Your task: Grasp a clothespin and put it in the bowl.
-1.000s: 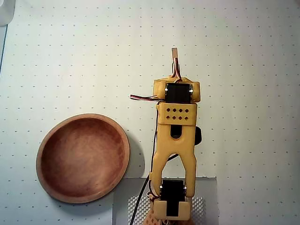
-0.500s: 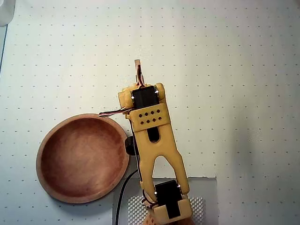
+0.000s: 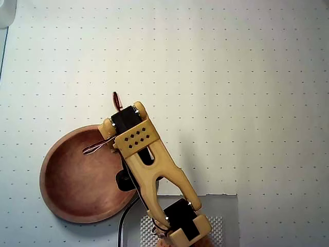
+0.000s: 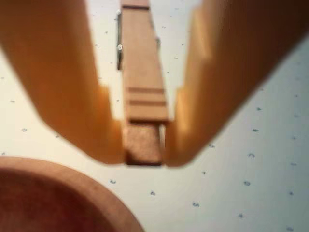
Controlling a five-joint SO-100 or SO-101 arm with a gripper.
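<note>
In the wrist view my gripper (image 4: pixel 143 147) is shut on the clothespin (image 4: pixel 142 72), a light-tan wooden pin held lengthwise between the two yellow fingers (image 4: pixel 63 87). The reddish-brown bowl (image 4: pixel 58 203) fills the lower left corner there, its rim just below the fingertips. From overhead, the yellow arm (image 3: pixel 141 154) leans up and to the left, with its wrist over the upper right rim of the bowl (image 3: pixel 49 175). The wrist hides the fingers and most of the pin in that view.
A white dotted mat (image 3: pixel 247 77) covers the table. The arm's base stands on a grey plate (image 3: pixel 226 216) at the bottom edge, and a black cable (image 3: pixel 123 224) runs beside it. A pale object (image 3: pixel 6 13) sits in the top left corner.
The arm has swung left with the clothespin, from the middle of the mat to the bowl's upper right rim.
</note>
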